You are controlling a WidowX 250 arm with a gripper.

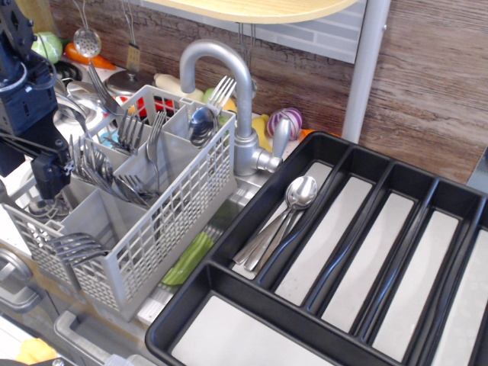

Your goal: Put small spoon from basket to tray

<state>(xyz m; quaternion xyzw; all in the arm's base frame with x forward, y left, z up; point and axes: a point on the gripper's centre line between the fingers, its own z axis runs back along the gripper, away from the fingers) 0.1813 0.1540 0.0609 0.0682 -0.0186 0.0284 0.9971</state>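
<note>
The light grey mesh basket [179,221] stands left of centre, over the sink. It holds several forks [99,164] and, in its back right compartment, a shiny spoon [202,122] standing bowl up beside a fork. The black tray [252,305] fills the right and front. Spoons [299,192] lie in its leftmost long compartment, bowls toward the back. My black gripper [49,177] hangs over the basket's left compartments, beside the fork heads. Its fingertips are dark and partly hidden, but the jaws are open and hold nothing.
A grey faucet [229,72] arches just behind the basket's right corner. A skimmer ladle [86,42] hangs at the back left. Toy vegetables lie along the back wall, among them a red onion [288,120]. A green item [191,259] lies under the basket's edge.
</note>
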